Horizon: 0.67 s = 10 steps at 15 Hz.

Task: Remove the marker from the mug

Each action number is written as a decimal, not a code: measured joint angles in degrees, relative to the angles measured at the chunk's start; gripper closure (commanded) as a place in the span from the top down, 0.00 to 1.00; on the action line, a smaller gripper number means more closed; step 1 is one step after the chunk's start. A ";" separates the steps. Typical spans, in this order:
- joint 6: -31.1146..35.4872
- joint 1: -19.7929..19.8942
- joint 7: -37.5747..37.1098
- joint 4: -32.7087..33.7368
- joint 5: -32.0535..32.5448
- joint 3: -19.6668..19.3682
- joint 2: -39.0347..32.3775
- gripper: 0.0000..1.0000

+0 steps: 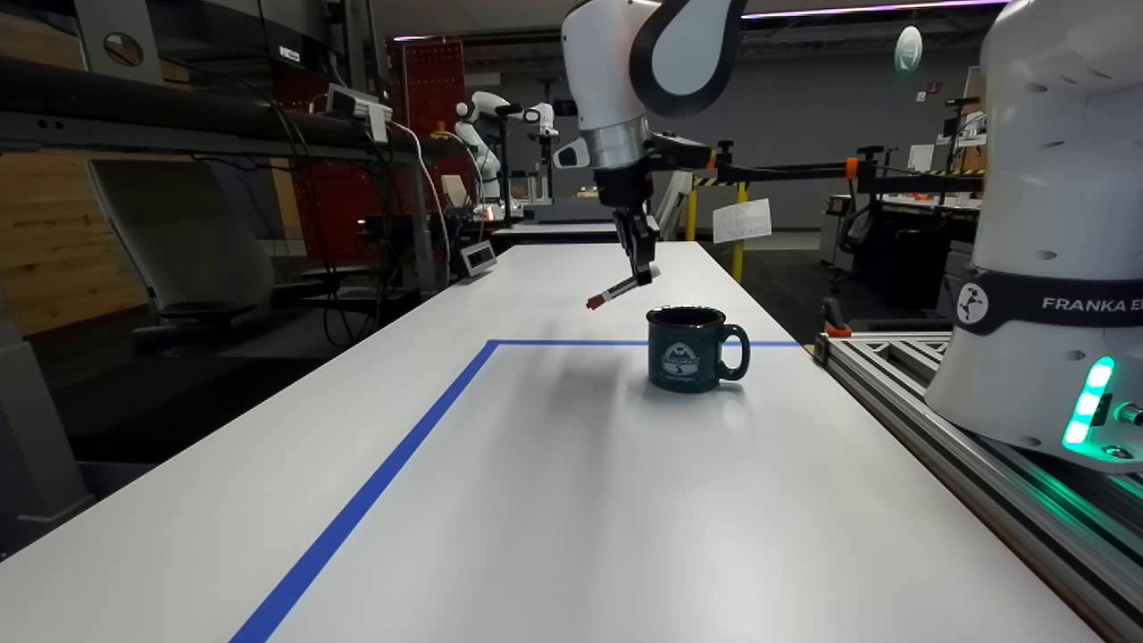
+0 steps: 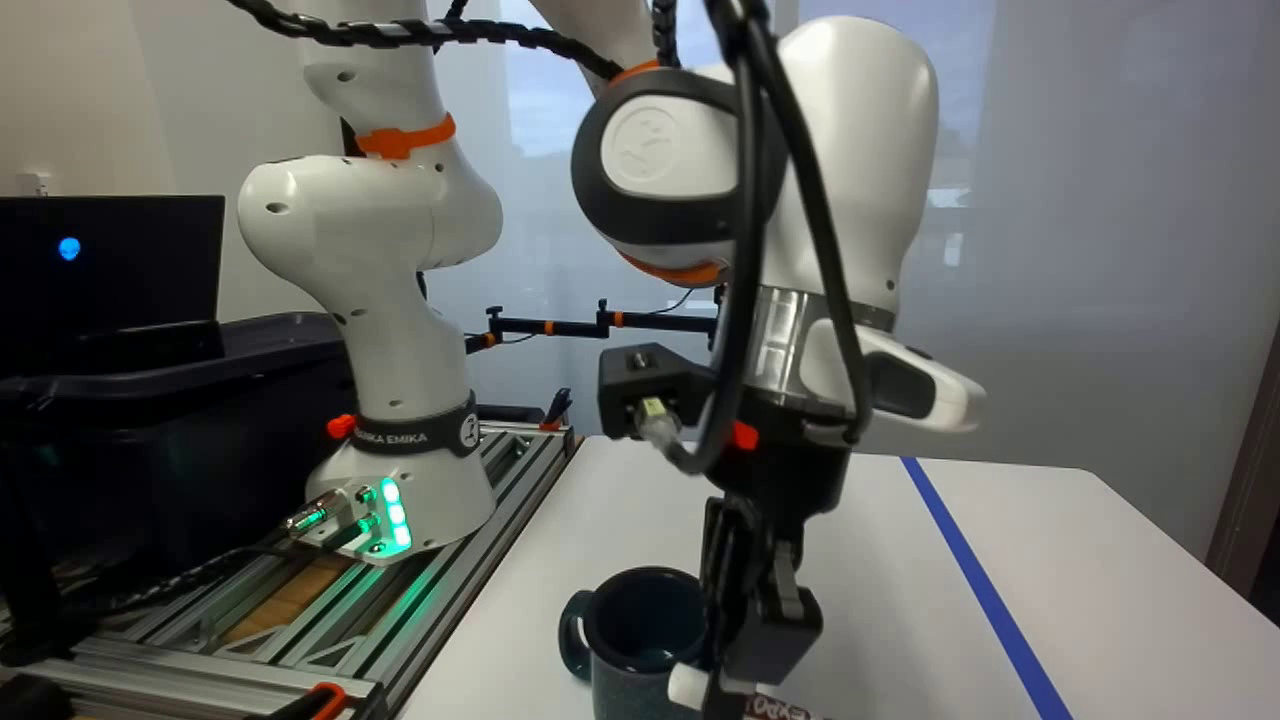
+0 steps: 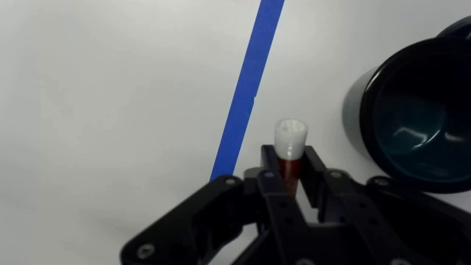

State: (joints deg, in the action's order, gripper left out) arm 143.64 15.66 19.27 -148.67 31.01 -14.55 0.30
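In an exterior view, a grey wall (image 1: 786,147) stands at the back, a thin purple light (image 1: 875,10) runs along the ceiling (image 1: 509,16), and the floor (image 1: 786,281) is dark. A dark chair (image 1: 179,232) stands near the long white counter (image 1: 554,536), before wooden panelling (image 1: 45,259).

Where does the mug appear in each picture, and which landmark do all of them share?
In an exterior view, the mug stands right of centre.
In an exterior view, the mug is at bottom centre, partly cut off.
In the wrist view, the mug is cut by the right edge.
Shared landmark: the blue tape.
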 measured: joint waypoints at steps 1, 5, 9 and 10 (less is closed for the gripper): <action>0.27 -0.11 -0.01 1.45 -0.51 0.13 -2.52 0.05; 0.37 -0.23 2.07 6.87 -4.79 1.00 -10.97 0.05; 0.32 -0.20 5.51 11.03 -8.89 2.28 -16.74 0.05; 0.27 -0.19 5.90 11.93 -9.32 2.54 -17.81 0.05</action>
State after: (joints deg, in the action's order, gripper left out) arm 143.91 15.47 25.17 -136.73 21.69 -12.01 -17.50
